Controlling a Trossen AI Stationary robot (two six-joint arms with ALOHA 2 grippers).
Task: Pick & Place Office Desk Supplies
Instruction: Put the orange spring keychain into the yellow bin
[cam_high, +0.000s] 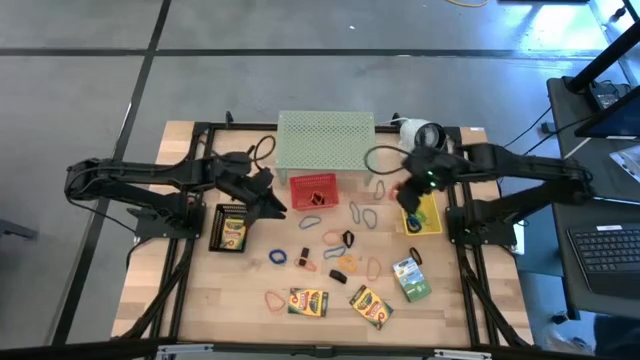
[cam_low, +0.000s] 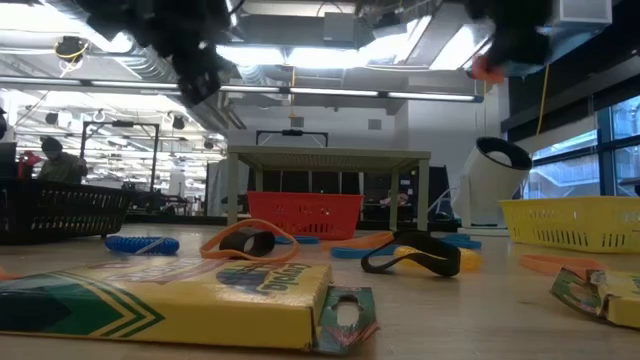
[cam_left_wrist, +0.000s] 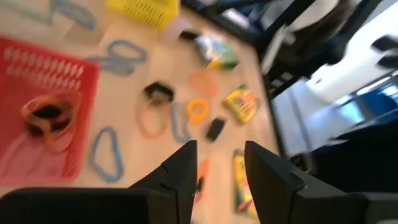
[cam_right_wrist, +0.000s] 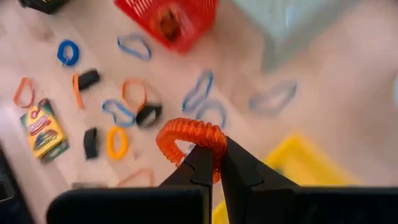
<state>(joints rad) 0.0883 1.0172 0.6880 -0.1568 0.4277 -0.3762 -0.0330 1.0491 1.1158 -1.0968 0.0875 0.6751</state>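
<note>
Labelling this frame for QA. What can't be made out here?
- Contents of the black mesh basket: high view, too small.
- Left gripper: open and empty; what lies under it is hidden by its own body.
- Contents of the red mesh basket: left wrist view, blurred.
- Yellow mesh basket: right wrist view, partly hidden by the right gripper, which is shut on an orange coiled band.

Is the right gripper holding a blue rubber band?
No, in the right wrist view the right gripper is shut on an orange coiled band, held above the table near the yellow basket.

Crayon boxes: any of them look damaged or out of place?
The crayon box lying nearest the yellow basket looks crumpled, its end flap torn open in the low view. The other boxes lie flat and look intact from above.
</note>
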